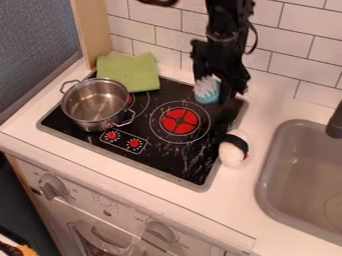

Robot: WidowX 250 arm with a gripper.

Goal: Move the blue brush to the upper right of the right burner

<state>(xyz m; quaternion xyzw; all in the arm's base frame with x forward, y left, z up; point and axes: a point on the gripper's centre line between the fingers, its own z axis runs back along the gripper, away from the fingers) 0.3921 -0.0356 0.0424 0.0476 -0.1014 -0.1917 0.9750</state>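
The black gripper (218, 93) hangs down over the upper right part of the black stovetop (150, 146). Right at its lower left side is the blue brush (208, 91), pale bristles up and light blue base below, partly covered by the gripper. Whether the brush is held cannot be told. The brush is to the upper right of the right burner (180, 121), a red disc inside white rings.
A metal pot (97, 106) stands on the left burner, with a green cloth (130, 72) behind it. A white toy with a black band (233, 150) lies at the stove's right edge. Farther right is the grey sink (294, 175); a tiled wall stands behind.
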